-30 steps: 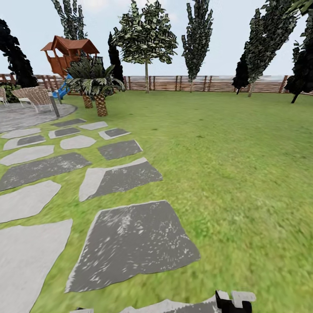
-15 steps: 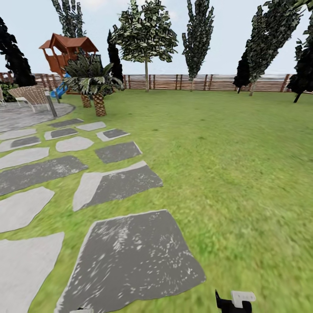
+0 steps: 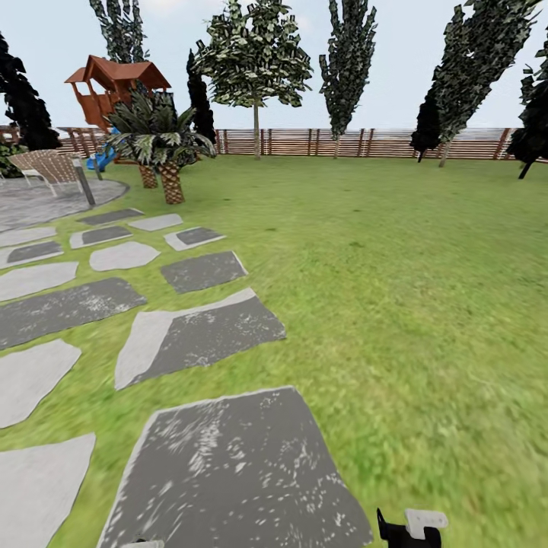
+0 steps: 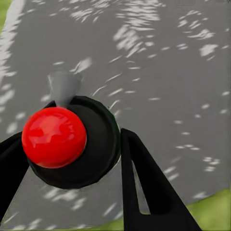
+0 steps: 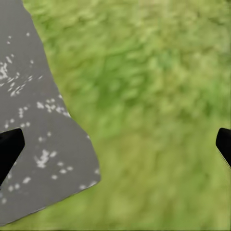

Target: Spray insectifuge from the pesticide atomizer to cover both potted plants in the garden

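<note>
Left gripper clamped round dark round-bodied atomizer, red knob on top, held over grey stepping stone. Right gripper spread wide, empty, above lawn at stone's edge. Ahead: garden lawn, stone path, palms, fence, playhouse.

Two palms, one playhouse, one fence, about a dozen stepping stones.
</note>
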### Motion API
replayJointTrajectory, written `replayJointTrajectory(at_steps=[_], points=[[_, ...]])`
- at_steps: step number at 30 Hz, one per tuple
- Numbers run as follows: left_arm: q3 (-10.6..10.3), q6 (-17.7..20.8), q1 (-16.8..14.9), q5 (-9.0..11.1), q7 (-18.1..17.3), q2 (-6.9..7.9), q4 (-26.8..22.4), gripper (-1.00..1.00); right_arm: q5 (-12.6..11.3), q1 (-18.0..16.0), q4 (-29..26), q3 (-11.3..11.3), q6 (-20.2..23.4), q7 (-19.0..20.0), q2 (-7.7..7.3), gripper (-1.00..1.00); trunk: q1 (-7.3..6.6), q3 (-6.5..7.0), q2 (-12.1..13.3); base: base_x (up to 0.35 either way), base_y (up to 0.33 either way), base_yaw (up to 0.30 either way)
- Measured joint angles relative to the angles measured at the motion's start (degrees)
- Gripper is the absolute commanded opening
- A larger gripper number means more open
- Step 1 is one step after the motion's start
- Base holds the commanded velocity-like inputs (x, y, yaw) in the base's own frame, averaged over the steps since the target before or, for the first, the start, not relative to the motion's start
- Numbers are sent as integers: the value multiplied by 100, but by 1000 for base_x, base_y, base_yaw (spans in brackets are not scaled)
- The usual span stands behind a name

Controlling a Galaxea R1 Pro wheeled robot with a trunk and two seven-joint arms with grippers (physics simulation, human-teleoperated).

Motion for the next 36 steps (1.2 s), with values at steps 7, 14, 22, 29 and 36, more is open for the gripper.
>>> replayJointTrajectory(at_steps=[7, 14, 22, 29, 36], points=[[0, 0, -1, 0, 0, 0, 0, -100, 0, 1, 0, 0, 0, 0, 0, 100, 0, 0, 0, 340, 0, 0], [0, 0, -1, 0, 1, 0, 0, -100, 16, 1, 0, -1, 0, 40, -12, 100, 0, 0, 0, 340, 0, 0], [0, 0, 0, 2, 1, 0, 0, -100, 19, 1, 0, 0, 0, 17, -17, 100, 0, 0, 0, 340, 0, 0], [0, 0, 0, 2, 1, 0, 0, -100, 19, 1, 0, 0, -2, 16, -18, 100, 0, 0, 0, 340, 0, 0], [1, 0, -1, 1, 1, 0, 0, -100, 19, 1, 0, 0, -1, 16, -18, 100, 0, 0, 0, 340, 0, 0]])
